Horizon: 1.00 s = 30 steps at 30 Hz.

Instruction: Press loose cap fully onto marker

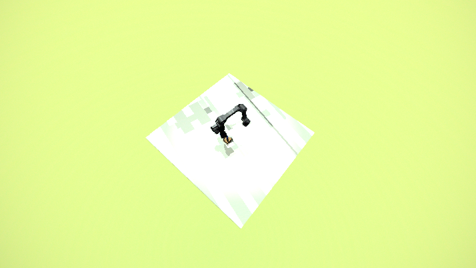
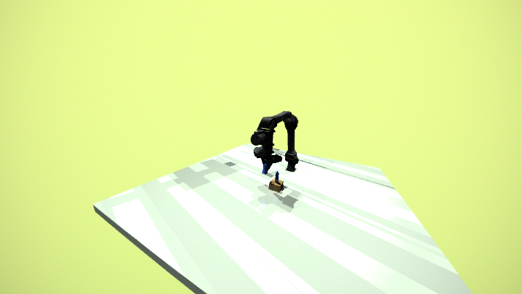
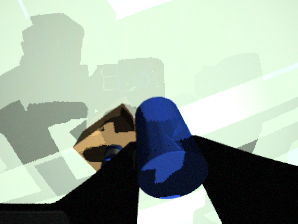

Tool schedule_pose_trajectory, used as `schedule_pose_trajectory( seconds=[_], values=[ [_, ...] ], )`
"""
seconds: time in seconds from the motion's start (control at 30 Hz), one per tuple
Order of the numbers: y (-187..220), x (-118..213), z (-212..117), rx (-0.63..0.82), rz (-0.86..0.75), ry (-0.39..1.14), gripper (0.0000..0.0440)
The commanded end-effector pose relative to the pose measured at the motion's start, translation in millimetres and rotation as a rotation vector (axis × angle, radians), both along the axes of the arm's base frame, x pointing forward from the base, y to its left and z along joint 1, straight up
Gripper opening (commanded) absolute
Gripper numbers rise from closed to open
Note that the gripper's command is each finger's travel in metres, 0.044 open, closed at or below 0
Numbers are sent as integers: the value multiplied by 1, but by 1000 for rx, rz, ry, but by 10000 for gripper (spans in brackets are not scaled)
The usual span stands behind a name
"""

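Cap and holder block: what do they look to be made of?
The blue cap looks like smooth plastic, perhaps slightly glossy, given its even colour and brighter end. The holder block could be matt wood, going by its tan-brown faces; no grain shows.
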State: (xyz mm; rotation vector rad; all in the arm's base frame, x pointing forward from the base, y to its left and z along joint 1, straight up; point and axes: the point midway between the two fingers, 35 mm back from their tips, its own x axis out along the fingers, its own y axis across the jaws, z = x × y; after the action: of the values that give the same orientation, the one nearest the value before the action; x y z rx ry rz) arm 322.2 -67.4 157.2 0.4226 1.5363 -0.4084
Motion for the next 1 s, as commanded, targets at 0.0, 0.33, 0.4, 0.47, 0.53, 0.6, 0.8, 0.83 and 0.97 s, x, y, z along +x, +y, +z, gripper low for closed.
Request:
schedule_pose_trajectory(
  seconds=[0.0,0.33,0.4,0.47,0.53,0.6,0.8,0.83,0.97],
  values=[
    [11,-1,7,9,2,2,43],
    [49,-13,25,21,34,23,25],
    [54,-15,27,22,38,29,20],
    [58,-17,29,22,41,34,16],
    [61,-19,29,22,43,39,12],
    [63,-20,28,22,44,47,8],
    [65,-23,20,23,42,75,0],
    [65,-24,18,23,41,78,0],
    [65,-24,11,22,37,90,0]
  ],
)
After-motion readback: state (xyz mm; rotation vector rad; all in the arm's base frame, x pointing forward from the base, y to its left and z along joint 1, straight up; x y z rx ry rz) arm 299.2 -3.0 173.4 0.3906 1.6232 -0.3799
